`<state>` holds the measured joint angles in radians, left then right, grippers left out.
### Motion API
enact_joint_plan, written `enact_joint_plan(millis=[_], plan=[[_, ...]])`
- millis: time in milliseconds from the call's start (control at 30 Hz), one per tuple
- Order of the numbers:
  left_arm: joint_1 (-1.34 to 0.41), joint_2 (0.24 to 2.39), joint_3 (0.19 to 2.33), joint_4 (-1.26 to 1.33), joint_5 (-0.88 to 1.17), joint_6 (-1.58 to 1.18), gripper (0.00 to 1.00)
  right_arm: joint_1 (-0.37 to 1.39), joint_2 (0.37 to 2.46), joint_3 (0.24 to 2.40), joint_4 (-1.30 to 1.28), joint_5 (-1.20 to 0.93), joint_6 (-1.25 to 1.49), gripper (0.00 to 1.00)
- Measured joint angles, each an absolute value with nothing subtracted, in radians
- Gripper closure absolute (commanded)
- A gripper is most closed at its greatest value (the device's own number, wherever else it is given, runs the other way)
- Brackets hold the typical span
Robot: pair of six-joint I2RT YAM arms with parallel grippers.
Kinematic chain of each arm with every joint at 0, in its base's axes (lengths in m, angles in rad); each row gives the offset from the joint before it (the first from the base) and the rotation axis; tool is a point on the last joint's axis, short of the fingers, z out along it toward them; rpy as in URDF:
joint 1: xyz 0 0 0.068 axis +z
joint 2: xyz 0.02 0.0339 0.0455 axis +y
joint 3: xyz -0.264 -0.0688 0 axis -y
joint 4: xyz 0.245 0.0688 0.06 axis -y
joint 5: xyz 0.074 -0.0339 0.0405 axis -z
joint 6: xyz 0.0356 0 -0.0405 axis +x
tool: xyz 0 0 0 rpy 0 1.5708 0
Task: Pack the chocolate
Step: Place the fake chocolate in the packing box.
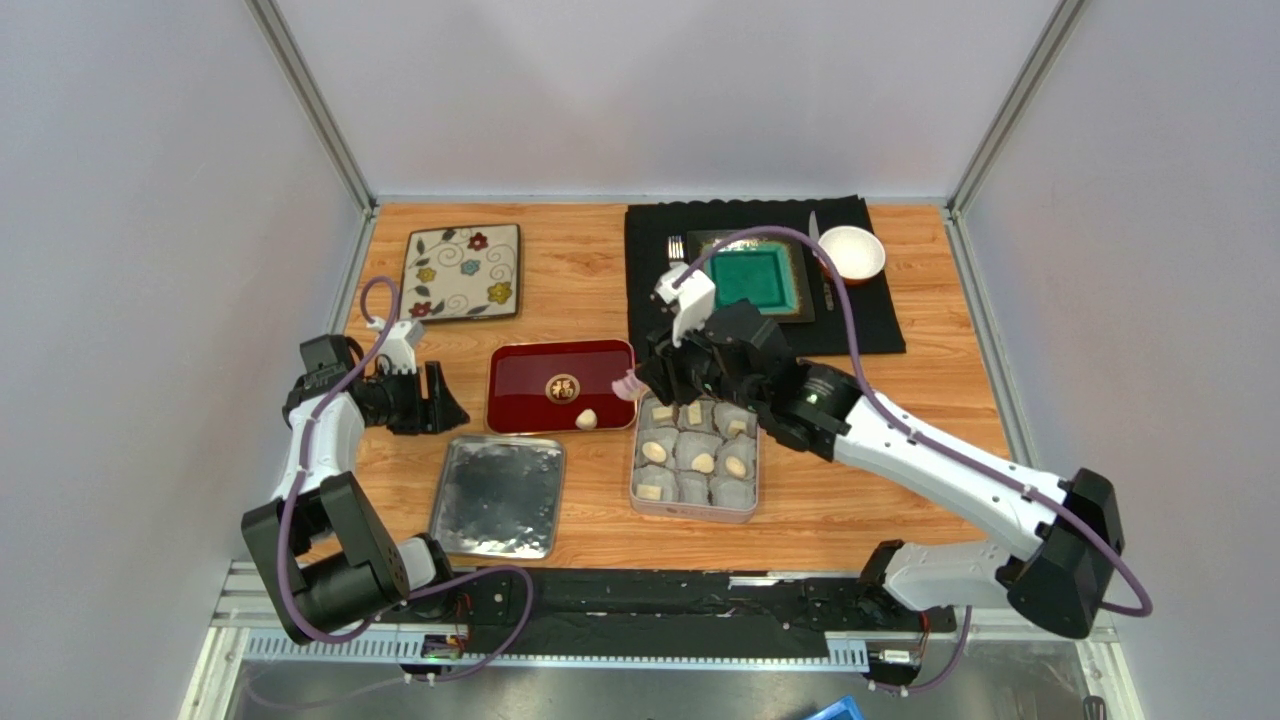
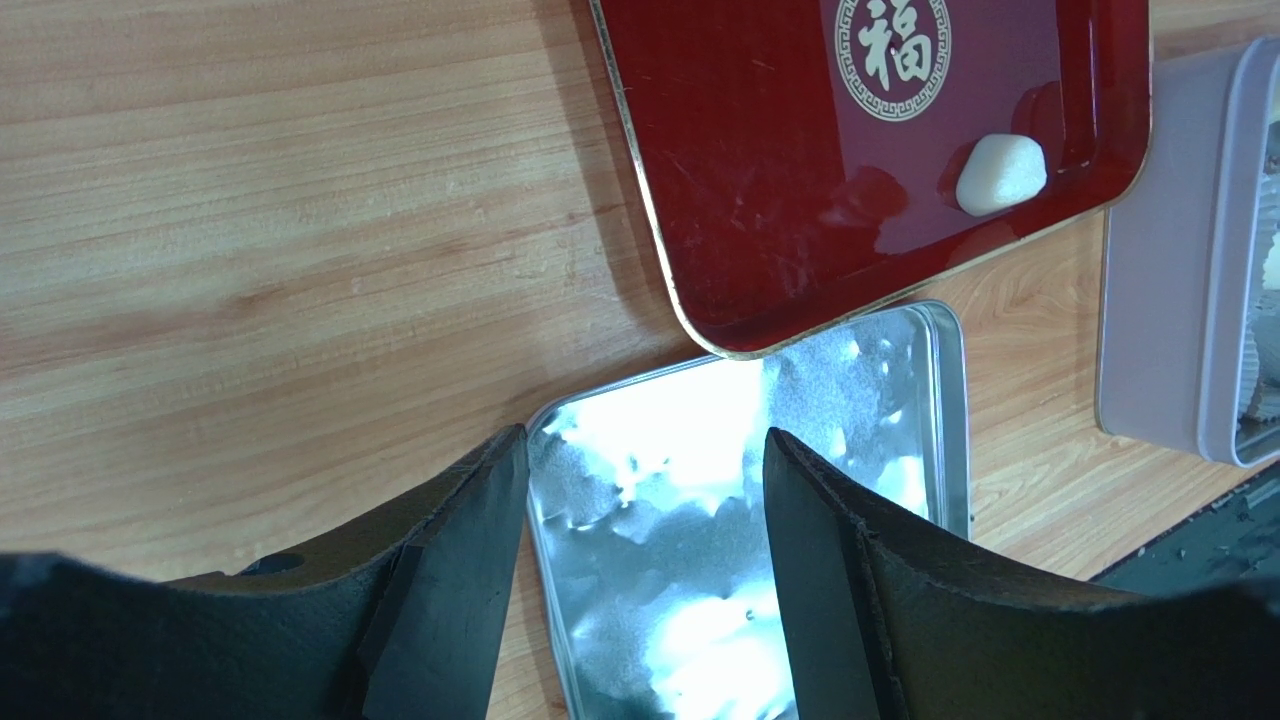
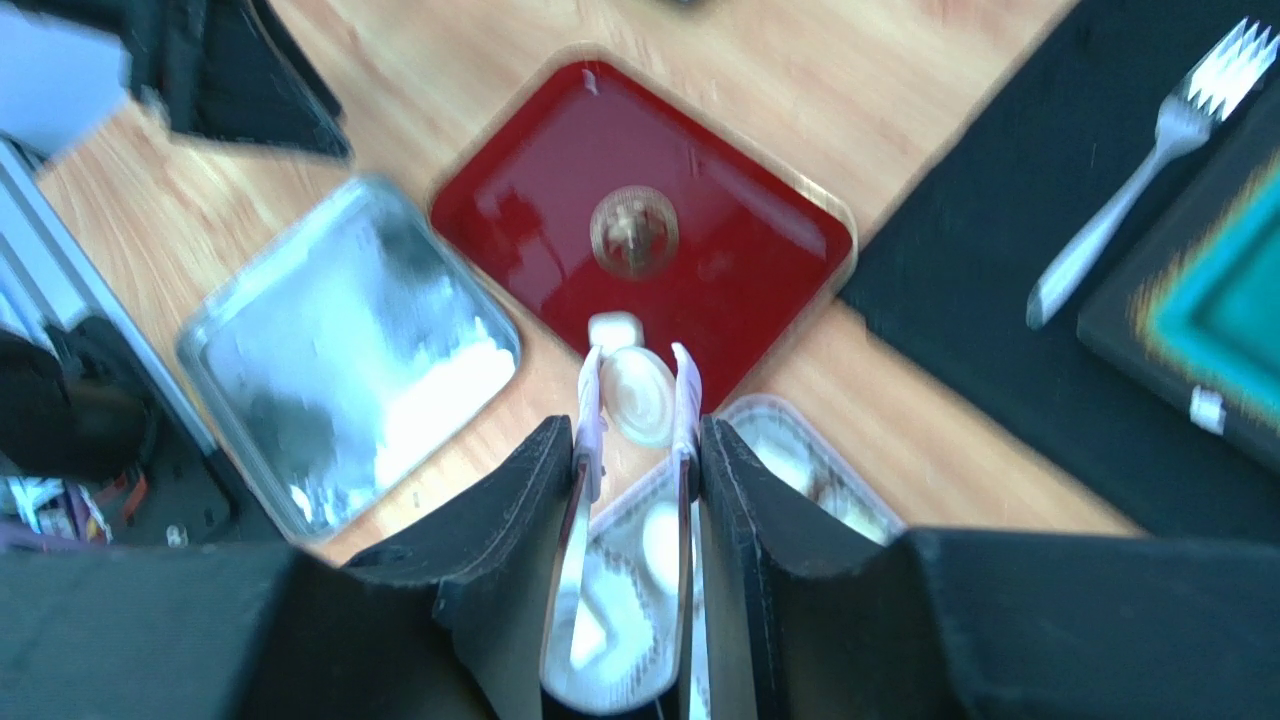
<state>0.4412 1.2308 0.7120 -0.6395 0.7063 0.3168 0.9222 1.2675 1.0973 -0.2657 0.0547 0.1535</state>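
since your right claw (image 3: 637,369) is clenched on one chocolate lump (image 3: 639,405) over the tin's (image 1: 694,513) far-left corner, judge it bound for a paper cup (image 1: 696,450) there; a second lump (image 1: 588,420) sits by the red tray's (image 1: 526,398) near-right corner, while your left claw (image 2: 646,450) hangs released by the silver lid (image 2: 887,435).

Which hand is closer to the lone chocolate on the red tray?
Right. The right hand hovers close beside the lone chocolate, gripping another piece. The left hand sits off the red tray's opposite edge, open.
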Motion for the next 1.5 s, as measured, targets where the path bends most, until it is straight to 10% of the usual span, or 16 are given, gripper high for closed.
enact_joint_plan(millis=[1500], plan=[[0.442,1.224,0.716,-0.655,0.728,0.312,0.32,0.968,0.915,0.733,-0.511,0.079,0.352,0.56]])
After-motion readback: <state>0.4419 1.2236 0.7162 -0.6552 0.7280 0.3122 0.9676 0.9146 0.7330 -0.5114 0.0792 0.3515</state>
